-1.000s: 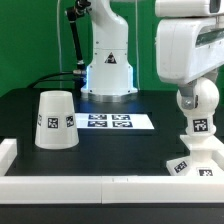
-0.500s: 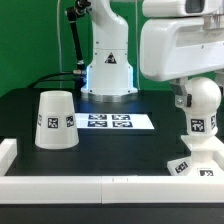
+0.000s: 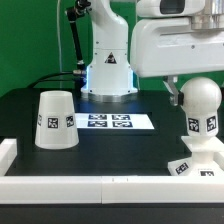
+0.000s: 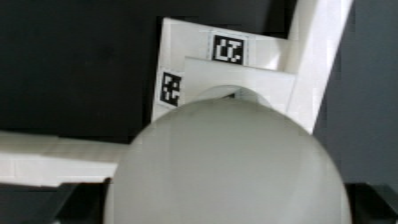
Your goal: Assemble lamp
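The ball-shaped bulb stands on the neck of the blocky white base at the exterior view's right, by the white front rail. My gripper comes down over the bulb and is shut on it; one dark finger shows at its left side. In the wrist view the bulb fills the space between my gripper's dark pads, with the tagged base beneath. The tapered shade stands alone, wide end down, at the exterior view's left.
The marker board lies flat at mid-table in front of the arm's pedestal. A raised white rail borders the table's front and left edges.
My hand has turned over the bulb. The bulb's tag has swung to the left, so the bulb has turned on the neck. The shade has not moved.
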You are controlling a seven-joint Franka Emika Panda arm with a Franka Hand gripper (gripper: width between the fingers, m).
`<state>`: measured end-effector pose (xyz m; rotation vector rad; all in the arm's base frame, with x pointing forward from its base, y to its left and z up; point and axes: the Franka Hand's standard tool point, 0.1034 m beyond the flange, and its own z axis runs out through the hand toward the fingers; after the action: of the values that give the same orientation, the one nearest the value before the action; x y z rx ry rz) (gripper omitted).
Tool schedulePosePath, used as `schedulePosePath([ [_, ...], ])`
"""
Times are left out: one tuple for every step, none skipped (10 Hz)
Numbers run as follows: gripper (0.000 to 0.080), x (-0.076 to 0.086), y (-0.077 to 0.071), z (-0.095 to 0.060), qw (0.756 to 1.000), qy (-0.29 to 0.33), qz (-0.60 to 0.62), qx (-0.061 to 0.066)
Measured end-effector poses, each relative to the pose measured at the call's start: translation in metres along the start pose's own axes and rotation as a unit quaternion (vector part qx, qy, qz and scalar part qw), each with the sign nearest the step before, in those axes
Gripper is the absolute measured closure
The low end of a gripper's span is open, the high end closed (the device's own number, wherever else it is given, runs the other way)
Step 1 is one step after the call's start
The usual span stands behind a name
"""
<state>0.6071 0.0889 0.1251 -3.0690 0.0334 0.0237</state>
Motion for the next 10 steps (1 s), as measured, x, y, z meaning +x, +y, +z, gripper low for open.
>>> schedulePosePath([
  [0.022,0.0005,-0.0001,0.0001,1.0,0.001,0.031,0.0],
  [0.022,0.0003,-0.0002,0.0003,0.998,0.0,0.064,0.0],
  [0.022,0.0003,-0.0003,0.0003,0.997,0.0,0.076,0.0],
  [0.022,0.0001,-0.0006,0.0004,0.992,0.0,0.124,0.0],
  [0.022,0.0001,-0.0007,0.0004,0.988,0.0,0.154,0.0],
  [0.022,-0.0003,-0.001,0.0009,0.981,0.0,0.193,0.004],
  [0.022,-0.0018,-0.0008,0.0016,0.953,-0.005,0.301,0.019],
  [0.022,-0.0023,-0.0013,0.0017,0.934,-0.009,0.355,0.024],
  [0.022,-0.0031,-0.0022,0.002,0.914,-0.013,0.405,0.027],
  [0.022,-0.0039,-0.0041,0.0021,0.889,-0.019,0.457,0.03],
])
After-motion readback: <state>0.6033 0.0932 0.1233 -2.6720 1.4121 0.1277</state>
